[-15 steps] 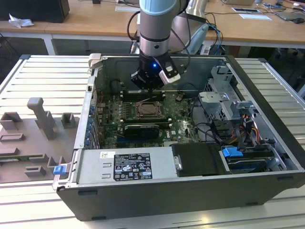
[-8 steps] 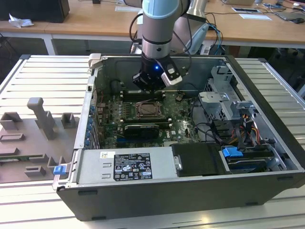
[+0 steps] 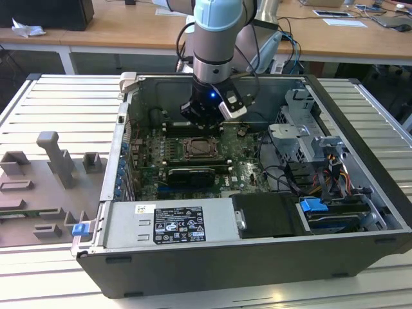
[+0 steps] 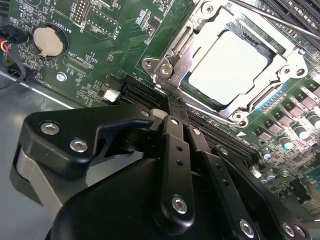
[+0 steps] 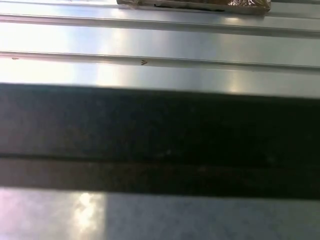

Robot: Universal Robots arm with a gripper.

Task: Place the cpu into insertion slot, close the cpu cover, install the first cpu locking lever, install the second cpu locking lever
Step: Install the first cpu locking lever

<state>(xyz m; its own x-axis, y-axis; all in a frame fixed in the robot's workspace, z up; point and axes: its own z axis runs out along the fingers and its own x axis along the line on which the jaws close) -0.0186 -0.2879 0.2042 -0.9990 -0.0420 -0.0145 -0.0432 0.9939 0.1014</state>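
The cpu (image 4: 230,65) lies flat in the insertion slot (image 3: 203,149), its pale silvery face showing through the window of the cpu cover (image 4: 172,70). The cover's metal frame is down around the chip. A thin metal locking lever (image 4: 280,20) runs along one side of the socket. In the exterior view my gripper (image 3: 205,119) hangs inside the open computer case, just above the socket's far edge. In the second wrist view the gripper (image 4: 169,102) is shut with nothing held, its black tip close to a corner of the cover.
A coin battery (image 4: 48,40) sits on the green board. A long black card (image 3: 191,174) lies nearer the camera than the socket, then the power supply (image 3: 174,222). Drive cage (image 3: 302,138) and cables fill the exterior view's right. A grey fixture (image 3: 55,167) stands outside the case.
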